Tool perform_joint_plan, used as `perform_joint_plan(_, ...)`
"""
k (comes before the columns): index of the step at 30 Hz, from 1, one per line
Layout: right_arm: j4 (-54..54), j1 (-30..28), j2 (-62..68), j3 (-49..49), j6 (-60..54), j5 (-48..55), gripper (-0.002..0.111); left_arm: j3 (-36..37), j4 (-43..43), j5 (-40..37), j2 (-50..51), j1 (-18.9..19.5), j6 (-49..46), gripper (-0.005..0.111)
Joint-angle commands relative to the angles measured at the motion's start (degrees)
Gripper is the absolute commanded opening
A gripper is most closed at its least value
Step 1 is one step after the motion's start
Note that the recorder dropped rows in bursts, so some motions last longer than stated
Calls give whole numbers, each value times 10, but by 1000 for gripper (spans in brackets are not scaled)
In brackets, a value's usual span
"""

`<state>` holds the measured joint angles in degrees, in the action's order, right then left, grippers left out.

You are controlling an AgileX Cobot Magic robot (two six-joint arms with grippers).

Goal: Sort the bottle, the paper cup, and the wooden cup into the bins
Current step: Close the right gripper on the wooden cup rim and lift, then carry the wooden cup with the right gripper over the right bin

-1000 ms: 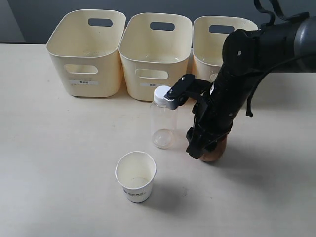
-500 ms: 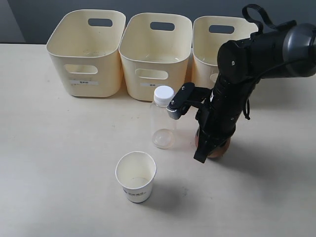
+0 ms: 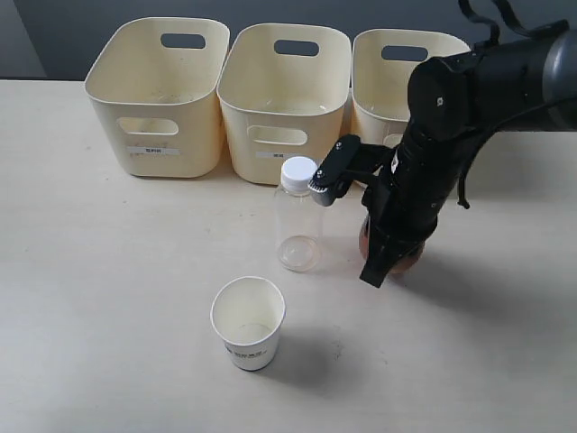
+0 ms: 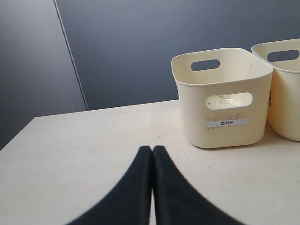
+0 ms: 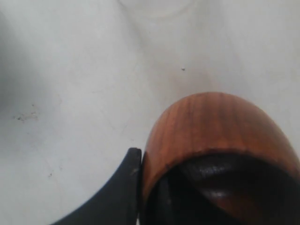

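Reddish-brown wood fills your right wrist view: the wooden cup sits hard against one black finger on its outer wall, and a second dark finger shows inside the rim, so your right gripper is clamped on the cup's wall. From the exterior view you see only a sliver of the wooden cup, mostly hidden behind the black arm, low over the table and to the right of the bottle. You cannot tell from these views whether the cup's base touches the table or hangs just clear of it.

Your bottle stands upright with its white cap on, just in front of the middle one of the bins and close beside the right arm's wrist — near it, but apart. Your paper cup stands upright and open nearer the camera, a little left of the bottle and well apart from the bins.

Three cream bins line the far edge of the table, side by side, each with a cut-out handle; the right one is partly covered by the arm.

Your left gripper is off on its own — its two black fingers are pressed together with nothing between them, pointing across bare table toward the leftmost bin, whose small white label faces you.
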<state>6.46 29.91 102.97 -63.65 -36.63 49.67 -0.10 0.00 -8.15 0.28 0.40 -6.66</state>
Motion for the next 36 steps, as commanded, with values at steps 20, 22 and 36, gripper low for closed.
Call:
perform_joint_plan(20, -23, -2, -273, -1, -2, -91, -1, 1, 0, 4, -3, 0, 1, 0)
perform_joint_plan(22, -23, -2, -283, -1, -2, -115, -1, 1, 0, 4, -3, 0, 1, 0)
perform_joint_plan(36, -18, -42, -270, -1, 46, -257, -1, 1, 0, 4, -3, 0, 1, 0)
